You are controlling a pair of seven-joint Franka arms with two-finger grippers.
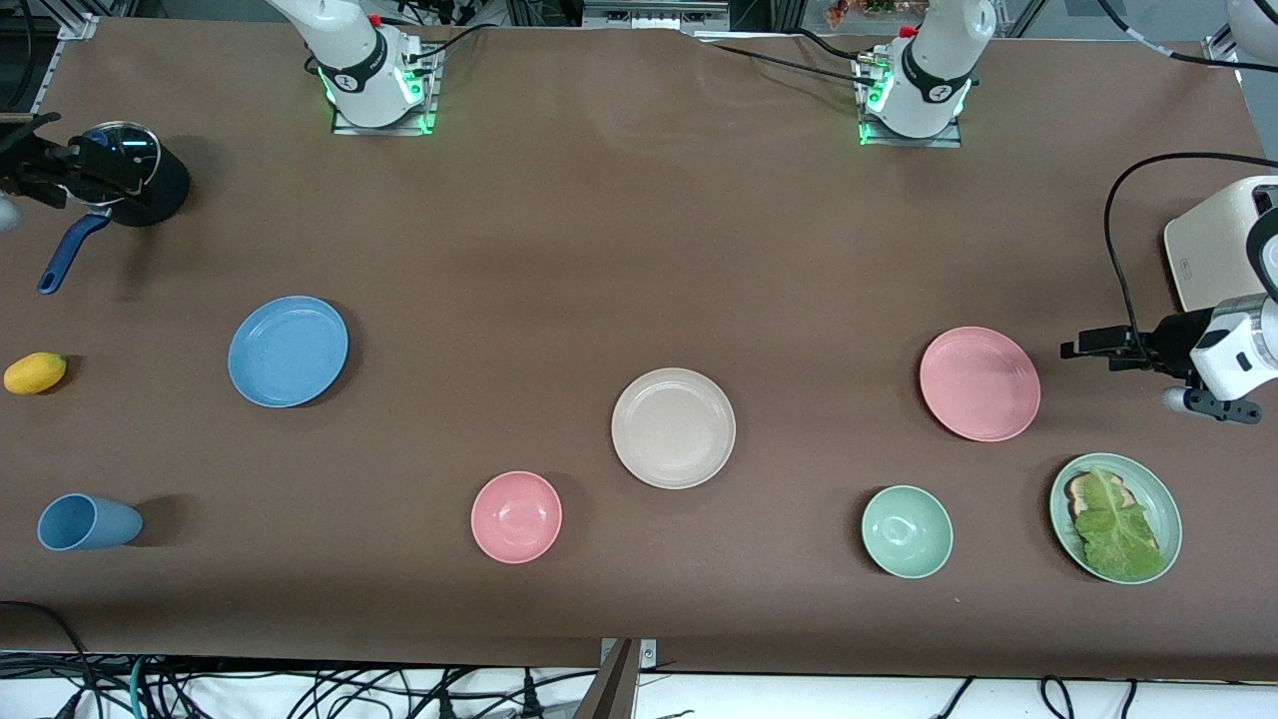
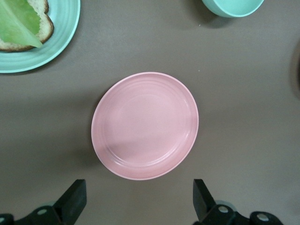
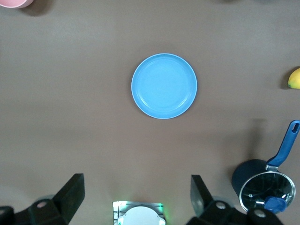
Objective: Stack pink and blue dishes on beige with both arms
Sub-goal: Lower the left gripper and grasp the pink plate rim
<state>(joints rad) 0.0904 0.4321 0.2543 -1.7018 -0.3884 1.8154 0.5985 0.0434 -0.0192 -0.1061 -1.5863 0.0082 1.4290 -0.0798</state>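
Pink dish (image 2: 145,125) and blue dish (image 3: 164,86) lie apart on the bench, so my left hand (image 2: 137,204) and right hand (image 3: 136,201) each hover spread above one, beige plate (image 1: 673,427) between.

smooth satin pink plate (image 2: 145,125), blue plate (image 3: 164,86); matt brown tabletop (image 1: 639,250).

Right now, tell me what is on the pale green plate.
On the pale green plate lies a slice of bread with a lettuce leaf over it. The leaf covers most of the bread; anything beneath it is hidden.
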